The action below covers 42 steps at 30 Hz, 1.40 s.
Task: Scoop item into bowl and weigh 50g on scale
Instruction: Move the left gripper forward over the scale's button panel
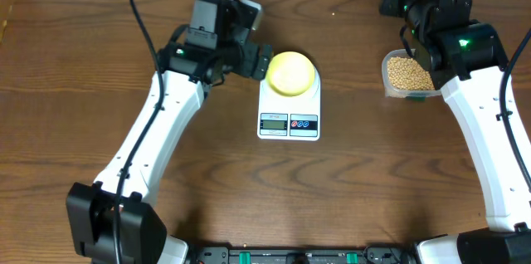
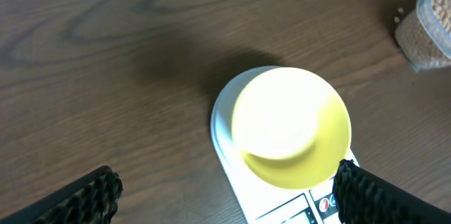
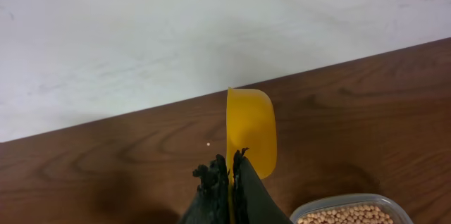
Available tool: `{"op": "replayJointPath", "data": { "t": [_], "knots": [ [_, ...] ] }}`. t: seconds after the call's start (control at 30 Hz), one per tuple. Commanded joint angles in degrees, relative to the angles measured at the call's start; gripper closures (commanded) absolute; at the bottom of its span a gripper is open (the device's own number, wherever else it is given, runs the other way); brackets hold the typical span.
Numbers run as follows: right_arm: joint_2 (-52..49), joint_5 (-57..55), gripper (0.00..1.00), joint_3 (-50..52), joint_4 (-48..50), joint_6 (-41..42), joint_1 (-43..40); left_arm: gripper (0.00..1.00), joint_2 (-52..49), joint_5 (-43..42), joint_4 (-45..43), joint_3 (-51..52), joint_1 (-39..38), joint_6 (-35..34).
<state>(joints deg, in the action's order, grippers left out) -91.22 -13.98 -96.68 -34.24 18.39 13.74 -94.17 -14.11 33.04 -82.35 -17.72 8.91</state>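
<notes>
The pale yellow bowl (image 1: pixel 291 71) (image 2: pixel 290 125) sits on the back half of the white scale (image 1: pixel 289 123) (image 2: pixel 223 122). No beans show in it. My left gripper (image 1: pixel 259 61) (image 2: pixel 225 199) hovers just left of the bowl, open wide, with nothing between its fingers (image 2: pixel 84 199). The tan beans (image 1: pixel 406 71) (image 3: pixel 349 215) fill a clear tub (image 1: pixel 410 90) at the right. My right gripper (image 3: pixel 230 166) is shut on the handle of a yellow scoop (image 3: pixel 250 129), held above the table behind the tub. The scoop's cup looks empty.
The wooden table's far edge meets a white wall (image 3: pixel 211 27) just behind the scoop. The right arm (image 1: pixel 465 48) hangs over the tub's right side. A black cable (image 1: pixel 141 15) loops behind the left arm.
</notes>
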Motion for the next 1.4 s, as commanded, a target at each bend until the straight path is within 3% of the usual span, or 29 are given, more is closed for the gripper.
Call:
{"op": "replayJointPath", "data": {
  "t": [0.0, 0.8, 1.37],
  "knots": [
    [1.22, -1.09, 0.98, -0.83, 0.13, -0.90, 0.09, 0.02, 1.40, 4.37, 0.37, -0.39, -1.97, 2.25],
    [1.20, -1.09, 0.98, -0.81, -1.20, -2.03, 0.09, 0.02, 1.33, 8.04, 7.26, -0.37, -12.57, 2.84],
    [1.20, -1.11, 0.99, -0.81, -2.10, -2.99, 0.09, 0.02, 1.22, 9.75, 10.67, 1.25, -12.92, -2.43]
  ]
}}
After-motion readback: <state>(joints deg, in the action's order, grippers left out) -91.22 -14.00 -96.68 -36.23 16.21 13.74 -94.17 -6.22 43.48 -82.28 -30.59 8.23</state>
